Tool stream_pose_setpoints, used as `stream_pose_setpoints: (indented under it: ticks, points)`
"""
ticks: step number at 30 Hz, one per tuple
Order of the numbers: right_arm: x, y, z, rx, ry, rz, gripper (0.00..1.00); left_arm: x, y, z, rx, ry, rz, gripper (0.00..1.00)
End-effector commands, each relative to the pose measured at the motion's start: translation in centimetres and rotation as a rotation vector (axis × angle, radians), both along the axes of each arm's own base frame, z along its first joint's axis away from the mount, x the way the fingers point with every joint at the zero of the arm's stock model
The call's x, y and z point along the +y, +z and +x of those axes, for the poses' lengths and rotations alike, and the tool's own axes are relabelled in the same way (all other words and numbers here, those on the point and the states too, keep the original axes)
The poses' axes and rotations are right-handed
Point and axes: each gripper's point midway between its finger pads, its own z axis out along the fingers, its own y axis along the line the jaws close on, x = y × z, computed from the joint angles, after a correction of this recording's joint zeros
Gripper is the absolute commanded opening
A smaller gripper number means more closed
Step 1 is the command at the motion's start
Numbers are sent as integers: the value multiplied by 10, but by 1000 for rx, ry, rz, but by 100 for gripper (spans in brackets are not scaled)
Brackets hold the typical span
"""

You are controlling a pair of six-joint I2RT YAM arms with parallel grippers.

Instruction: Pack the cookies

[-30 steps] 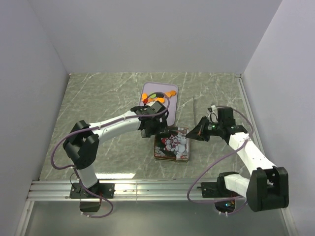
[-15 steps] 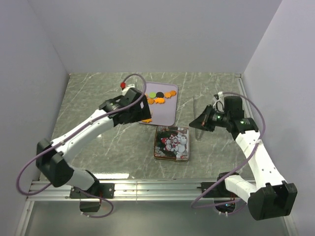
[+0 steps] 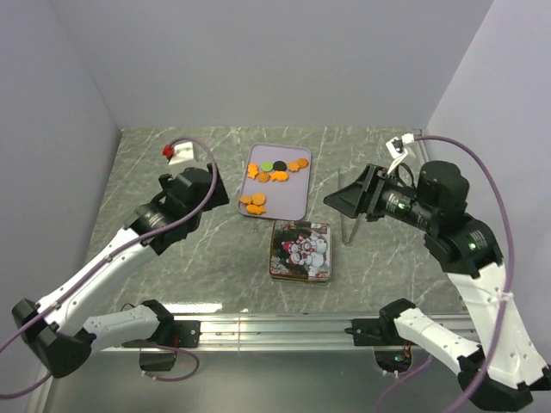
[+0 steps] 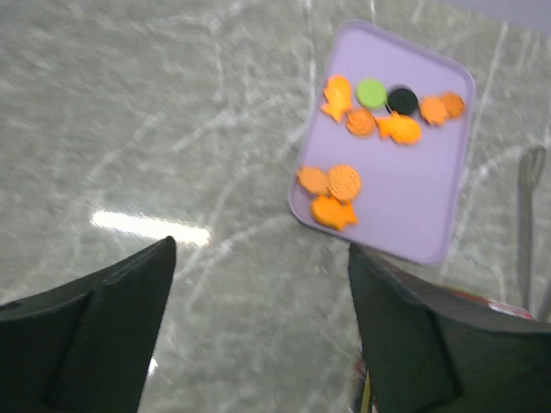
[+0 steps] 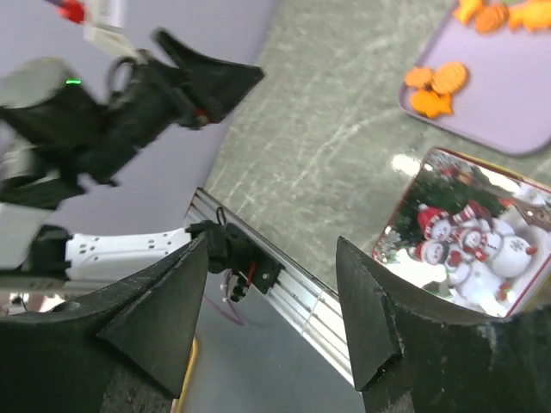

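Left gripper (image 4: 260,249) now off tray (image 4: 420,215) (empty)

We are seeing orange cookies (image 4: 344,182), one green and one black, on a lilac tray (image 4: 413,206) ahead of the black left gripper (image 4: 261,251). Ahead of the right gripper (image 5: 271,249), a tin (image 5: 469,241) is showing snowmen, and the table (image 4: 155,112) is showing grey, white-veined marble.
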Motion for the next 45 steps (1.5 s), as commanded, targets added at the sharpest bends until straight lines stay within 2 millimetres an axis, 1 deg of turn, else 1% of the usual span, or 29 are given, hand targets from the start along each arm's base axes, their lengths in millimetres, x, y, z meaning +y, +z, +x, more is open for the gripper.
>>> stream_pose_setpoints:
  ticks: [1, 2, 3, 4, 5, 6, 8, 9, 10, 11, 13, 14, 16, 17, 18, 21, 23, 28, 31, 32, 34, 35, 36, 37, 39, 41, 42, 43, 45]
  points:
    - [-13, 24, -7, -96, -69, -44, 68, 24, 14, 9, -154, 87, 50, 84]
    - [-15, 31, -8, -133, -72, -55, 76, 32, 17, 5, -187, 99, 47, 83]
    - [-16, 32, -8, -142, -78, -62, 90, 41, 2, 3, -189, 113, 99, 83]
    - [-19, 31, -6, -131, -107, -65, 94, 46, -1, 1, -205, 123, 108, 84]
    - [-22, 28, -5, -128, -126, -68, 94, 50, 10, -1, -271, 142, 69, 86]
    - [-26, 28, 1, -144, -162, -71, 95, 59, -11, -5, -256, 148, 120, 87]
    - [-29, 21, 4, -172, -178, -78, 96, 65, -9, -10, -323, 155, 85, 89]
    - [-29, 20, 6, -197, -183, -78, 96, 68, -29, -14, -302, 138, 124, 89]
    - [-30, 25, 11, -252, -193, -66, 96, 71, -33, -16, -313, 140, 119, 90]
    - [-33, 12, 14, -269, -202, -95, 97, 77, -33, -19, -333, 159, 104, 91]
    - [-33, 16, 16, -359, -209, -70, 97, 86, -52, -23, -333, 183, 118, 92]
    - [-32, -1, 20, -370, -198, -102, 98, 92, -55, -25, -347, 198, 107, 94]
    - [-36, 4, 23, -420, -238, -69, 98, 92, -70, -26, -367, 175, 105, 95]
    - [-36, -8, 27, -376, -264, -43, 98, 93, -74, -25, -376, 172, 106, 95]
    - [-37, -10, 28, -354, -289, -16, 98, 94, -90, -25, -363, 151, 130, 95]
    - [-34, -17, 32, -285, -318, 50, 99, 88, -101, -20, -380, 97, 128, 94]
    - [-25, -23, 31, -304, -250, 13, 99, 90, -110, -16, -369, 110, 132, 96]
    - [-26, -46, 38, -248, -244, -85, 100, 104, -142, -4, -323, 140, 165, 97]
    - [-20, -47, 38, -306, -183, -125, 100, 128, -140, 7, -338, 213, 164, 97]
    - [-21, -47, 39, -321, -180, -136, 100, 130, -126, 14, -397, 218, 142, 96]
    - [-20, -50, 42, -334, -179, -143, 100, 129, -124, 20, -427, 161, 143, 97]
    - [-19, -56, 44, -334, -174, -155, 100, 144, -130, 24, -408, 195, 152, 96]
    - [-18, -56, 47, -350, -173, -157, 100, 147, -121, 30, -439, 199, 132, 96]
    - [-16, -59, 49, -353, -164, -165, 100, 151, -125, 33, -429, 209, 136, 98]
    - [-15, -68, 55, -371, -158, -197, 100, 154, -112, 39, -488, 193, 165, 97]
    - [-16, -82, 64, -346, -181, -224, 100, 156, -123, 48, -443, 178, 172, 94]
    - [-19, -84, 69, -339, -210, -226, 100, 158, -116, 58, -446, 179, 170, 92]
    - [-20, -95, 74, -317, -224, -245, 100, 157, -128, 64, -402, 159, 173, 88]
    - [-27, -97, 85, -341, -276, -276, 100, 154, -122, 75, -418, 116, 182, 87]
